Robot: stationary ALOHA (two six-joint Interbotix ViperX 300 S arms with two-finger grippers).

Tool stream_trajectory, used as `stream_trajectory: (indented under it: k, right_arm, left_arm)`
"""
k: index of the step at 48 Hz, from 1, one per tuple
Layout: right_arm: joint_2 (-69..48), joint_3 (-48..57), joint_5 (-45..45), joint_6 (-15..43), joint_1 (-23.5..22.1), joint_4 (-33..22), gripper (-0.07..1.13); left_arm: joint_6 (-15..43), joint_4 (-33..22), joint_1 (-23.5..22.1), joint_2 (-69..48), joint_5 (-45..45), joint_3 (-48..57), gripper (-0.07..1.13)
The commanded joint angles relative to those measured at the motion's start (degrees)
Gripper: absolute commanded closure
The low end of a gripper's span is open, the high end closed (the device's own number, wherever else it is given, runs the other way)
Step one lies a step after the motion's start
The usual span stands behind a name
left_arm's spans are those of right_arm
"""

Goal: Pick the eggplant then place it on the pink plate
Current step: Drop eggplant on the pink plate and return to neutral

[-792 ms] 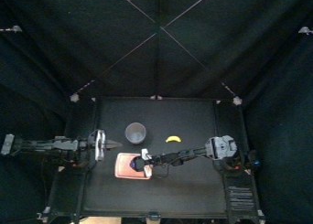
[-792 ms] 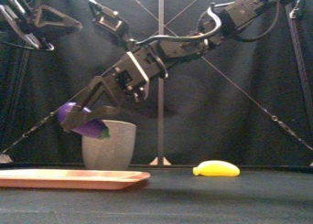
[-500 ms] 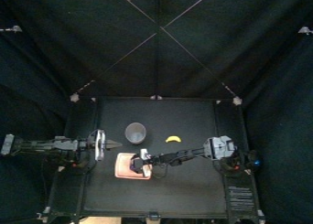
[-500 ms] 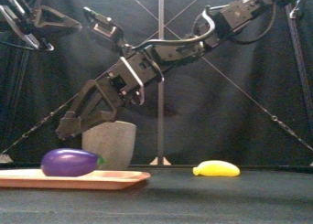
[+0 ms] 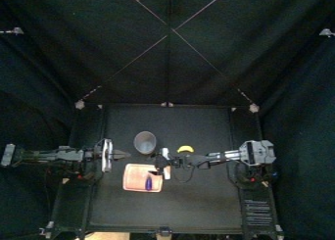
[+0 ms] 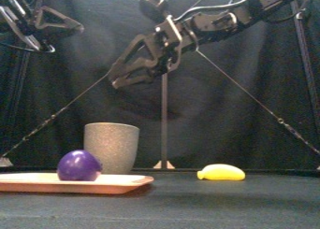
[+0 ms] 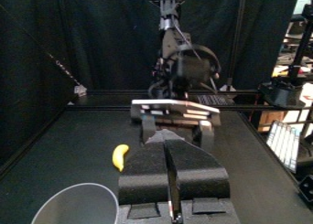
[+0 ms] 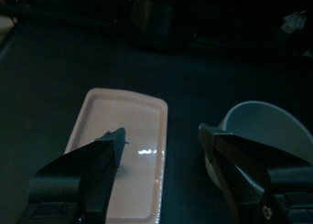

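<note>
On the pink plate (image 6: 125,183) lies the eggplant (image 6: 79,165); right fingers (image 8: 88,168) (spread) high above.

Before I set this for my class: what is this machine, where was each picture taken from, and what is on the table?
Two black robot arms, each ending in a two-jawed pincer. One picture looks down from above, one level across the table, two from wrist cameras. On the table: a flat pink tray bearing a purple toy eggplant, a tall grey speckled cup, a yellow toy. The right pincer hangs open above, empty; the left pincer rests shut at the left.
</note>
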Motion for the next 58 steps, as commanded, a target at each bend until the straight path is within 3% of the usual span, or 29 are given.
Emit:
stream_trajectory:
  k: [1, 31, 58]
  right_arm:
    - [-8.09, 3.87, -3.43, -0.18, -0.18, 0.79, 0.08]
    - [-36.3, 30.15, -14.68, -0.09, -0.62, 4.13, 0.08]
    - [-61.79, 43.24, -14.41, -0.09, -0.62, 6.59, 0.08]
  left_arm:
    - [0.09, 0.09, 0.26, 0.09, -0.26, -0.62, 1.09]
    - [0.09, 0.09, 0.79, 0.09, -0.26, -0.35, 1.09]
    - [0.09, 0.09, 0.88, 0.09, -0.26, -0.26, 1.09]
